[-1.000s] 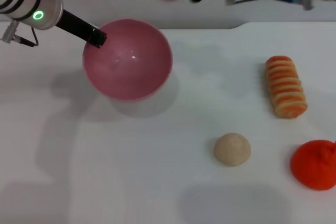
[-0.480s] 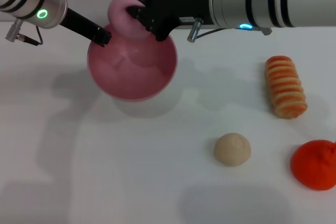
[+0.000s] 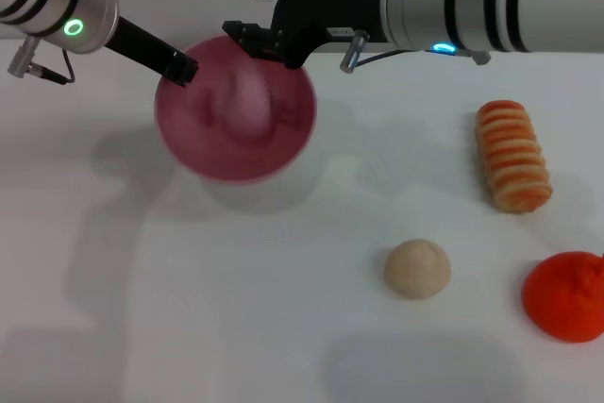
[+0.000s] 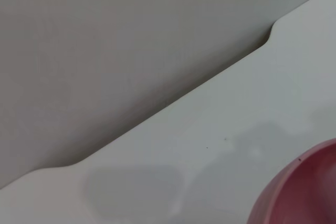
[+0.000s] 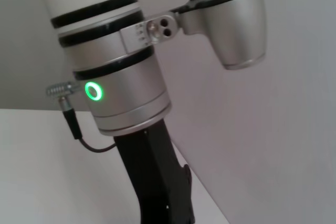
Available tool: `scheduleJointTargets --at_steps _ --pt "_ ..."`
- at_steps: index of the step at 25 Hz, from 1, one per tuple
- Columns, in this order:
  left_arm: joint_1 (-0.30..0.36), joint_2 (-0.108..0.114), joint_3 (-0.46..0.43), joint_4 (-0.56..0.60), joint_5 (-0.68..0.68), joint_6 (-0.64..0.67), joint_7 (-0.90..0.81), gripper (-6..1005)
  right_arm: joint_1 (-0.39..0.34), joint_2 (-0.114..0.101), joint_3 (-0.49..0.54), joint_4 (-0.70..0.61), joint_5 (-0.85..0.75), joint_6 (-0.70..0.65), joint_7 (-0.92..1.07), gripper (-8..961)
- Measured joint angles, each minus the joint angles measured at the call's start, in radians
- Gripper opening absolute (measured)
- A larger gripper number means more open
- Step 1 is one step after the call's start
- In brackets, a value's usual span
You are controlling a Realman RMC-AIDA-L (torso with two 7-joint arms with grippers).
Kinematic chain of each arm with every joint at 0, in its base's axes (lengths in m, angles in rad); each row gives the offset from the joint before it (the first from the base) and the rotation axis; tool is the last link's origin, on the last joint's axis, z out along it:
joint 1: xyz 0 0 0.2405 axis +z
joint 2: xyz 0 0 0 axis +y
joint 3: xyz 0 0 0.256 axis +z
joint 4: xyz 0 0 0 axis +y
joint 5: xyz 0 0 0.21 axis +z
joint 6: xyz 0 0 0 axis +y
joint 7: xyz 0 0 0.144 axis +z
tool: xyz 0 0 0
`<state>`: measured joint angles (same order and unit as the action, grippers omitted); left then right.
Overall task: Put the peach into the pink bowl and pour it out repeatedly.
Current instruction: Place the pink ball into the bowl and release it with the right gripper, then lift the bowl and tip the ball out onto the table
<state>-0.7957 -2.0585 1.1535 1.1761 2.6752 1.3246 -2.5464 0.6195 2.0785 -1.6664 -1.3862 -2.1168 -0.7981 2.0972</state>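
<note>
My left gripper [image 3: 179, 68] sits at the far-left rim of the smooth, round, deep pink plastic bowl [image 3: 203, 148], its dark fingers clamped on that rim and holding the bowl. From my left wrist camera I see only a curve of the bowl's wall [image 4: 299, 192] against the white table [image 4: 210, 145].

Inside the bowl lies the small round pale-pink toy peach [image 3: 243, 101], blurred, so I judge it is dropping or just settling against the inner wall. Above the bowl's far rim hangs my right gripper [image 3: 260, 11], fingers partly open and holding nothing.

So the step in hand is the drop: the peach is in, and the pour comes next. That calls for my right arm to clear away, and for my left wrist to tip the bowl so the peach rolls out onto bare table, short of the beige ball [image 3: 417, 268], the striped orange-and-cream roll [image 3: 513, 156] and the lumpy orange-red fruit [image 3: 568, 295] at my right.

Half a second ago my right gripper was shut on the peach just over the rim; now it has let go and the peach has fallen inside. The three bystanders have not moved.
</note>
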Motion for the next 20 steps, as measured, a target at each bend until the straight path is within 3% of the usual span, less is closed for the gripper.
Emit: scheduleJointTargets --at_steps 5,10,12,15,20 --pt "0.003 0.0 0.0 0.0 0.0 0.0 0.0 47 -0.034 0.001 0.025 -0.026 0.003 0.012 0.0 504" --pt "0.007 0.0 0.0 0.002 0.004 -0.013 0.002 47 -0.098 0.005 0.092 -0.052 0.08 0.057 -0.022 569" --pt "0.007 0.0 0.001 0.001 0.006 -0.022 0.006 47 -0.145 0.003 0.152 -0.049 0.211 0.067 -0.092 582" --pt "0.009 0.0 0.013 0.0 0.006 -0.054 0.011 47 -0.218 -0.005 0.243 0.0 0.539 0.027 -0.307 583" --pt "0.015 -0.001 0.072 -0.001 0.001 -0.125 0.014 47 -0.286 -0.008 0.452 0.171 0.949 -0.25 -0.604 582"
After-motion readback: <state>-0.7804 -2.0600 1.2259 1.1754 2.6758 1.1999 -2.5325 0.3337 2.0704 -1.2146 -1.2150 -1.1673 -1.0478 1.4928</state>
